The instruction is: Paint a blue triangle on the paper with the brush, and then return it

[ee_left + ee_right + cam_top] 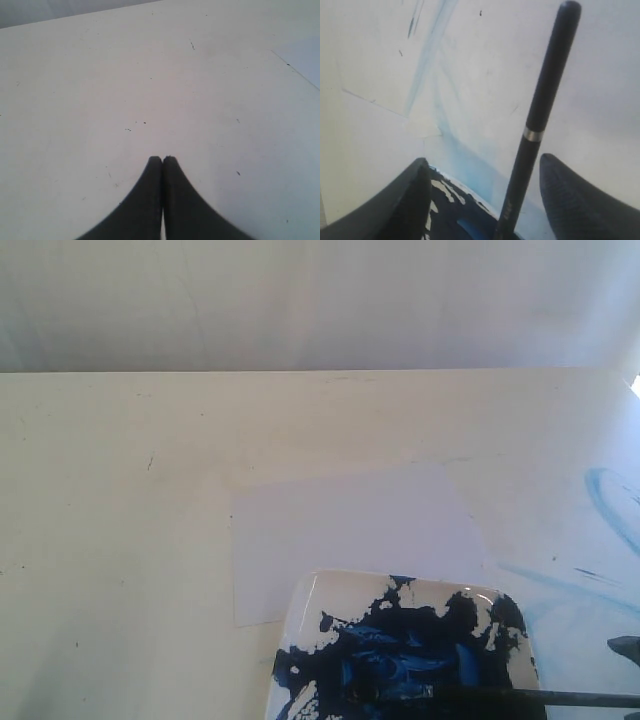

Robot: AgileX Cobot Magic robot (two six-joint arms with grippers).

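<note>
Black and slim, the brush [560, 698] lay across the near edge of the white square dish [318, 592], its handle running off toward the right side of the exterior view and its bristle end lost in the thick dark-blue paint [400, 650] that covered most of the dish floor. In the right wrist view the handle, with its thin silver band [533, 134], passed between the two fingers of the right gripper [484, 160], whose jaws stood wide apart with a clear gap on either side of the handle, so it gripped nothing. Only a dark tip of that gripper showed at the right edge of the exterior view, just above the handle. The paper [350, 520], a plain, faintly lavender sheet, lay flat on the cream table [120, 490] directly behind the dish, whose far rim overlapped the sheet's near edge. Pale light-blue smears [610, 500] curved over the table to the right of the paper. Over bare table well to the left, the left gripper [162, 159] had its fingers pressed together and held nothing, with a corner of the paper visible beyond it
</note>
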